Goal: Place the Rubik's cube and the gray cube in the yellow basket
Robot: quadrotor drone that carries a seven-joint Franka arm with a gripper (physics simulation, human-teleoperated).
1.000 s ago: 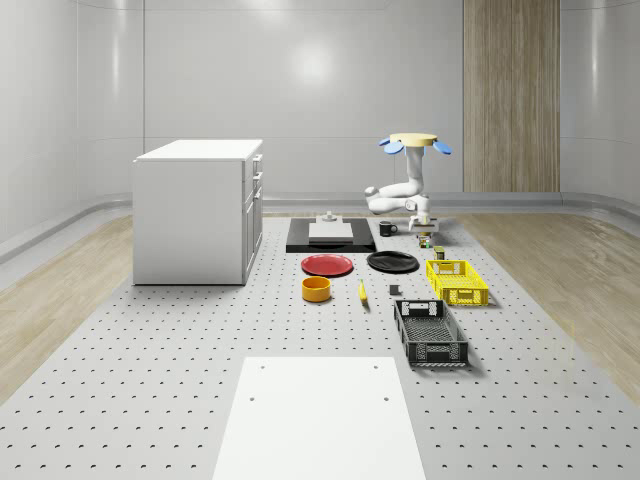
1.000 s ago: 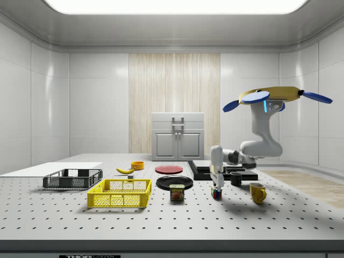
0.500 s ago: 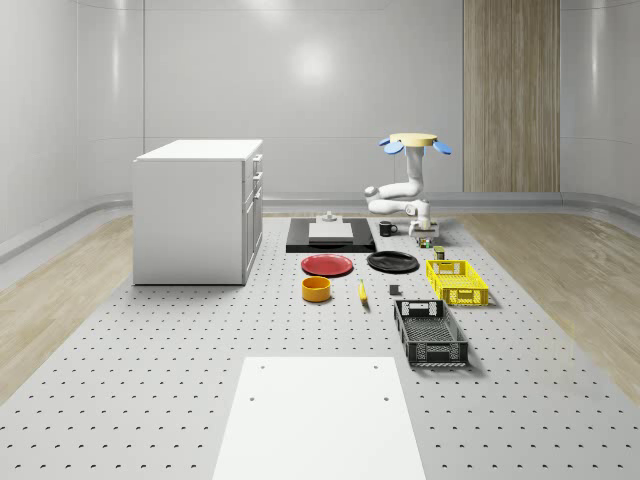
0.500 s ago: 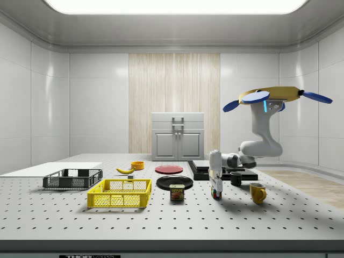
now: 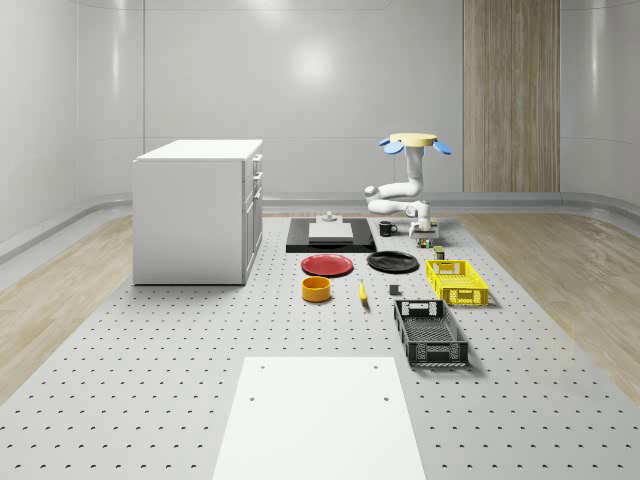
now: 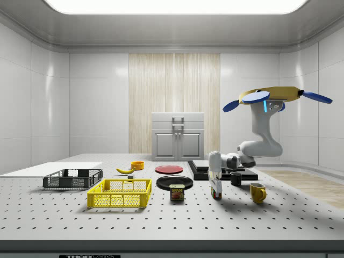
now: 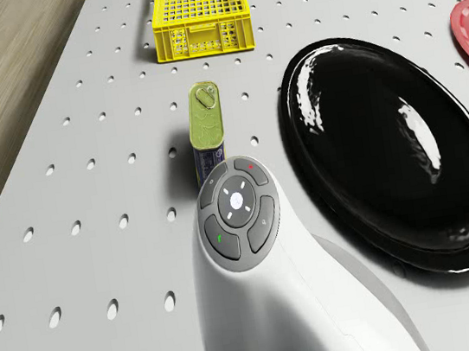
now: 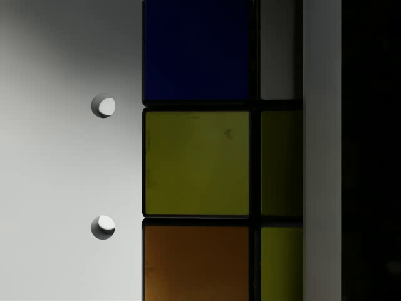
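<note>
As the drone (image 6: pixel 274 97) hovers, gripper (image 6: pixel 216 192) meets multicoloured Rubik's cube (image 8: pixel 197 163) for grasping; finger spacing cannot be told.

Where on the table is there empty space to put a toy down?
Bare table stretches from the cabinet toward the white sheet. It is crowded between the red plate, black plate, yellow basket and black basket, and the drone hovers beyond them, by the mugs.

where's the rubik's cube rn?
In the side view the Rubik's cube sits on the table under the gripper, between the Spam can and the yellow mug.
</note>
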